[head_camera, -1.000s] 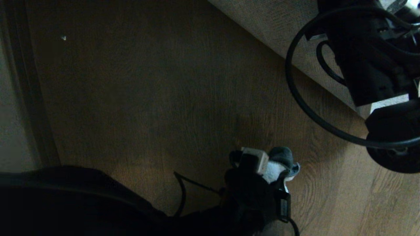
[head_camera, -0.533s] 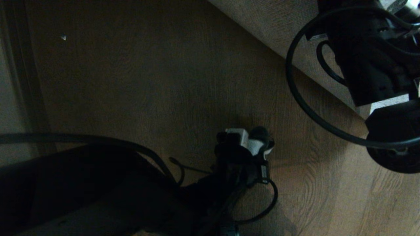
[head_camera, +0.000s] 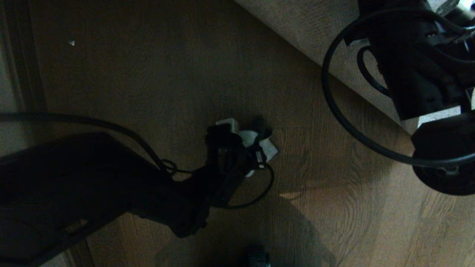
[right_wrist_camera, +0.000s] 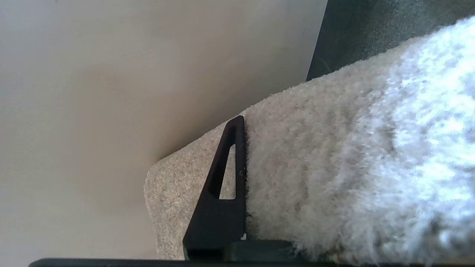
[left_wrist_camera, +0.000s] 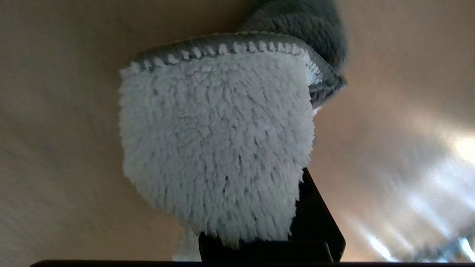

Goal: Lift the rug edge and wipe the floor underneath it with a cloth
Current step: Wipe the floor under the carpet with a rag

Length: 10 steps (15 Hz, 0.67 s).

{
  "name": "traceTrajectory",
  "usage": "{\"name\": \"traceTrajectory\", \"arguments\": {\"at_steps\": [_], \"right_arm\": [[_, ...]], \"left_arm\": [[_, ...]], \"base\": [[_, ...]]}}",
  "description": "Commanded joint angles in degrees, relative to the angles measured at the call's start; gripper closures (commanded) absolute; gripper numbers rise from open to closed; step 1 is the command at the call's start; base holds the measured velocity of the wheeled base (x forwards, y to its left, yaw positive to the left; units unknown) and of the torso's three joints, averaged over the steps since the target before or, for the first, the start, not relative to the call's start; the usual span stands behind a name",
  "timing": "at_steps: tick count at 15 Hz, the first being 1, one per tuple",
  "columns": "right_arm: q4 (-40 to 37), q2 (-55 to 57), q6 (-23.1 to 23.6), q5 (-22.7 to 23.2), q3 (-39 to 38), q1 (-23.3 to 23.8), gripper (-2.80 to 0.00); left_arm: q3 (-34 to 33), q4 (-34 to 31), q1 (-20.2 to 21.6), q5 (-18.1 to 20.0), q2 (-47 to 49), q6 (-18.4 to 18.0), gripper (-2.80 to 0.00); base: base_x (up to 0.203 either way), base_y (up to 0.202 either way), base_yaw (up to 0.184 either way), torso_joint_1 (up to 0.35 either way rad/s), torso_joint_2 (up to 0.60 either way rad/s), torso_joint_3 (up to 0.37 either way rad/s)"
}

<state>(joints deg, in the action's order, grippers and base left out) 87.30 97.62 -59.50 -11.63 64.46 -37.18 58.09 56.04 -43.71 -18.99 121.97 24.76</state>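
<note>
The right hand [head_camera: 426, 66] grips the rug edge [right_wrist_camera: 297, 167] raised; the left hand [head_camera: 246, 142], clamped on the cloth [left_wrist_camera: 219, 148], should press flat strokes across the exposed floor [head_camera: 167, 66].

cloth [head_camera: 256, 139] on the floor [head_camera: 156, 74] mid-view, raised rug edge [head_camera: 315, 33] behind it to the right

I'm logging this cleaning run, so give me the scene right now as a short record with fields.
left gripper: shut on the cloth, down at the floor
right gripper: clamped on the rug edge, holding it raised
rug edge underside: woven backing faces the head camera at upper right
floor: brown wood planks, exposed beside the lifted rug
stage: wiping in progress
</note>
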Motion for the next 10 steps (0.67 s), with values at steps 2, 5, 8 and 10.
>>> {"name": "traceTrajectory", "arguments": {"at_steps": [2,5,8,10], "right_arm": [[2.7,0.6,-0.4,-0.1,0.0,-0.1,0.00],[2.7,0.8,-0.4,-0.1,0.3,-0.1,0.00],[2.7,0.8,-0.5,-0.1,0.2,-0.1,0.00],[2.7,0.9,-0.5,-0.1,0.2,-0.2,0.00]], "left_arm": [[-1.3,0.3,4.7,-0.3,-4.7,0.2,0.00],[-4.4,0.3,8.8,-0.3,-8.7,0.2,0.00],[-8.5,0.3,13.3,-0.3,-12.9,0.2,0.00],[-12.0,0.3,15.5,-0.2,-15.5,0.2,0.00]], "base": [[0.000,0.000,0.000,0.000,0.00,0.000],[0.000,0.000,0.000,0.000,0.00,0.000],[0.000,0.000,0.000,0.000,0.00,0.000],[0.000,0.000,0.000,0.000,0.00,0.000]]}}
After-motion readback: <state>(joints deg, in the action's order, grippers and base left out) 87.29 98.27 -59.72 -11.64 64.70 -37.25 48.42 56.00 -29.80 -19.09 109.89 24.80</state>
